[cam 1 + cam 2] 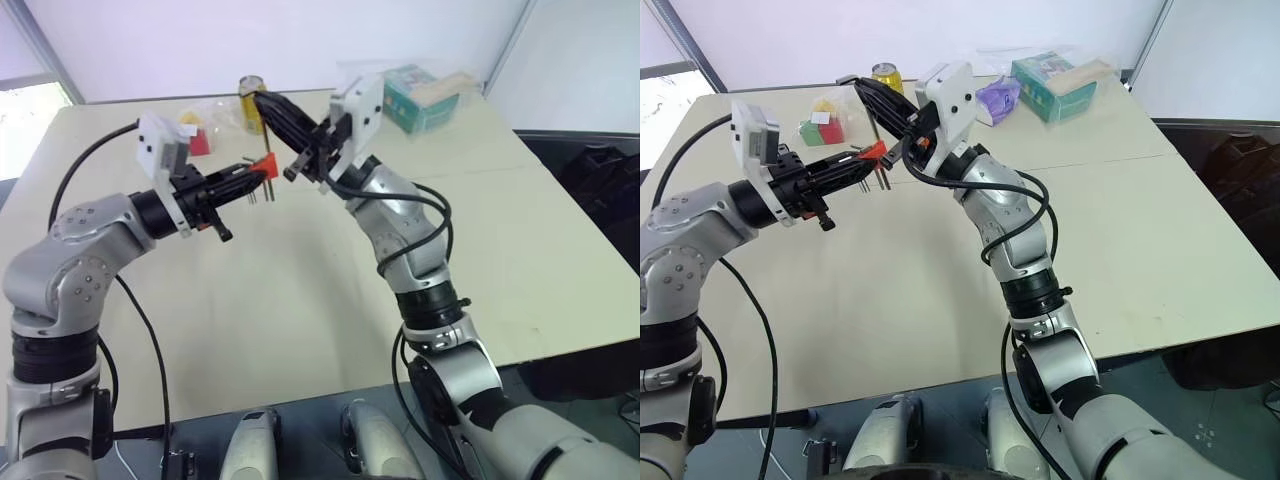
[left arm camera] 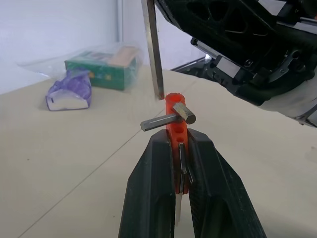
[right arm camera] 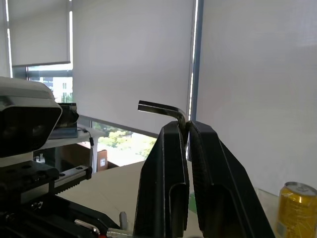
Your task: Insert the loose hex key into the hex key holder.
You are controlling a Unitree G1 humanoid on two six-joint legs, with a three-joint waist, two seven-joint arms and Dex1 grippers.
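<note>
Between clamped right fingers (image 3: 171, 163), loose hex key (image 3: 161, 108); left fingers (image 2: 153, 188) pinching holder (image 2: 175, 116)

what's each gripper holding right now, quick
Left gripper: shut on the red hex key holder.
Right gripper: shut on the loose hex key, its long end just above the holder.

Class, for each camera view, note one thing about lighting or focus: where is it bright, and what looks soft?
Right wrist view: bright window blinds backlight the thin dark L-shaped metal hex key, nearly a silhouette. Left wrist view: the red-orange plastic key holder is crisp, the green box behind soft. Left eye view: the window corner glares white.
</note>
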